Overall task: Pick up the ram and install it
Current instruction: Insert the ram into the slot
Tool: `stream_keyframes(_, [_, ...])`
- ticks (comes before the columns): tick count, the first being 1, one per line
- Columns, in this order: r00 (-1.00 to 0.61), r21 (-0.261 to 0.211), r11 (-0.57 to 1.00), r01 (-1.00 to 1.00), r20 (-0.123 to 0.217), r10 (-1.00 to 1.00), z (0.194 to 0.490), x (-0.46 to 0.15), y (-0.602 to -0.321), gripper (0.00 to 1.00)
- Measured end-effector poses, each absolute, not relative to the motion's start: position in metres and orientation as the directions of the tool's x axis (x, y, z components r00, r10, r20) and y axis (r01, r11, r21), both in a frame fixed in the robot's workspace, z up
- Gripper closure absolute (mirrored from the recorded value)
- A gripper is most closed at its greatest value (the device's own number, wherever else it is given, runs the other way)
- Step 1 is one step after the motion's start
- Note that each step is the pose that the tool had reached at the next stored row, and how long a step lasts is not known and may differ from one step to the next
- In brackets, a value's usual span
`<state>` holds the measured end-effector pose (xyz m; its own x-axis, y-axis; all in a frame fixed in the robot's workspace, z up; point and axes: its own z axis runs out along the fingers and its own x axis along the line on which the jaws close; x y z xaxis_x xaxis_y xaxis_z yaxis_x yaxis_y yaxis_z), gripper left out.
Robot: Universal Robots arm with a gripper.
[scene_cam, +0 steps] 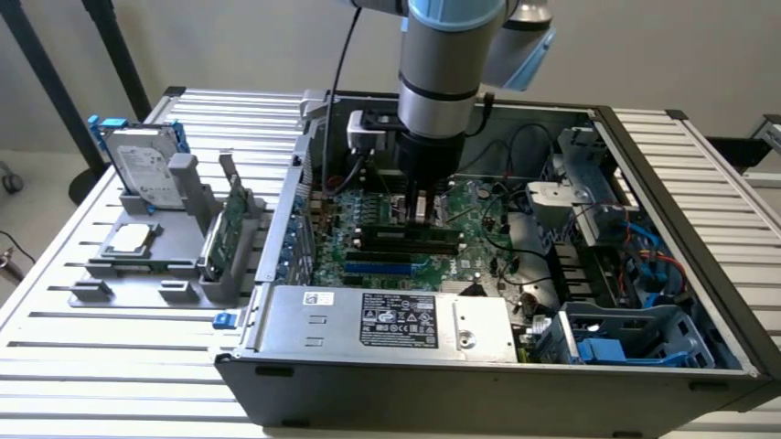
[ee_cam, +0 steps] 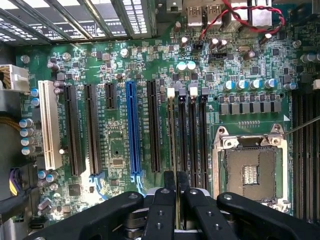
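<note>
**Gripper down over the memory slots**

The gripper (ee_cam: 176,187) has its fingers (ee_cam: 163,210) drawn narrow on the ram (ee_cam: 174,135), which stands on edge in a motherboard (ee_cam: 115,135) slot directly beyond the fingertips. Outward lies the open computer case (scene_cam: 488,384) on a slatted metal table (scene_cam: 110,338), a hard drive (scene_cam: 144,169) well aside on a grey rack (scene_cam: 153,265).

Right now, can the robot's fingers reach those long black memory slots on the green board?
Probably yes. The gripper hangs right over the memory slots, the case is open on top, and nothing lies between them. It seems to pinch the ram edge-on.
</note>
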<state>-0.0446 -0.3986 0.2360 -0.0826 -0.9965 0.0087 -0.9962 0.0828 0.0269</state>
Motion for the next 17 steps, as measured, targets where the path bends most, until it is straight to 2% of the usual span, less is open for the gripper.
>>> stream_keyframes(17, [-0.083,0.027,0.083,-0.996,0.009,-0.997,0.2299,-0.0445,-0.3964,0.86])
